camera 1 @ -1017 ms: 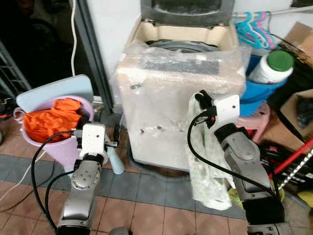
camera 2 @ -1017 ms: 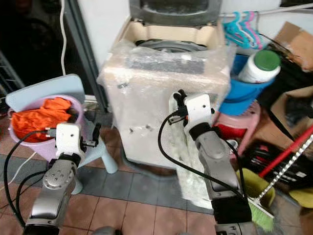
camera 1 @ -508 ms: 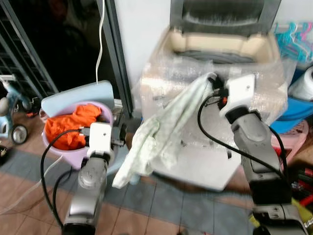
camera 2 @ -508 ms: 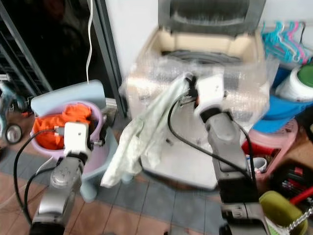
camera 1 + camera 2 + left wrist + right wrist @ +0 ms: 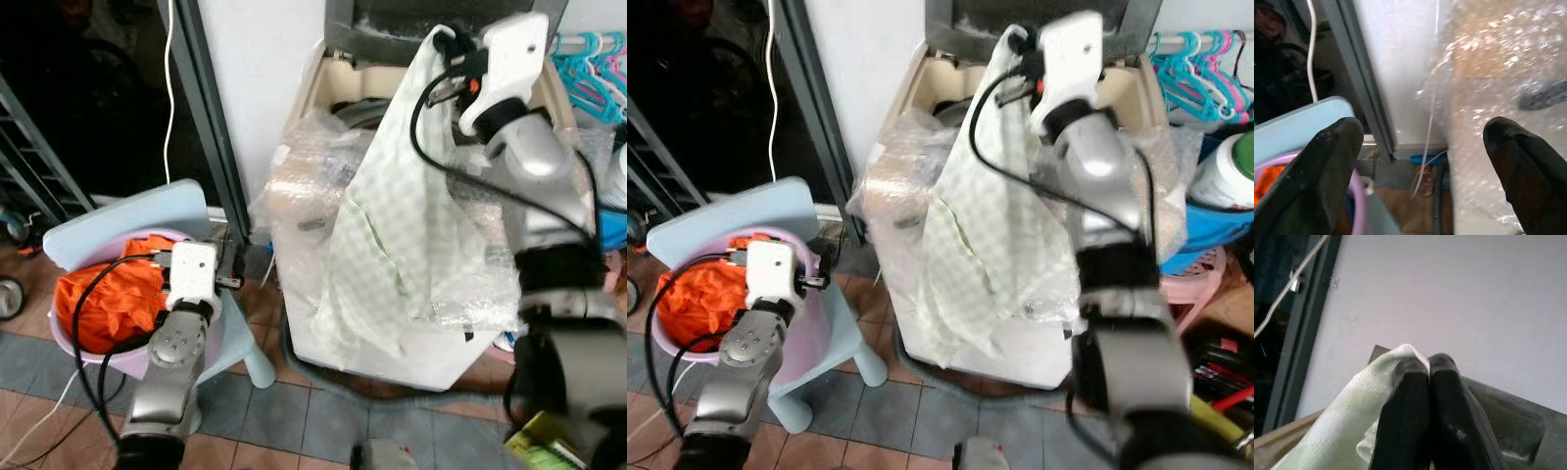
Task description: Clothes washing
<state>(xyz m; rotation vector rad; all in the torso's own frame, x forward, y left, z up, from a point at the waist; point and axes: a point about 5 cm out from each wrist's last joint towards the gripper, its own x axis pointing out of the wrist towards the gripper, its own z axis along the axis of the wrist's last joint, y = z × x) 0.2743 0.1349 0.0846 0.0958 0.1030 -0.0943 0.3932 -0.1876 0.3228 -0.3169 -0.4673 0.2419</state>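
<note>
Pale checked cloth (image 5: 392, 235) — limp, pinched by right gripper (image 5: 1427, 382) jaws; left gripper (image 5: 1422, 161) jaws agape.

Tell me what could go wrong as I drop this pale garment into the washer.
The pale green garment hangs long from the right gripper, draping down the front of the washing machine; released here, much of it may slide outside the tub. Loose bubble wrap around the washer could snag the cloth. The open left gripper sits close beside the washer and might bump it.
</note>
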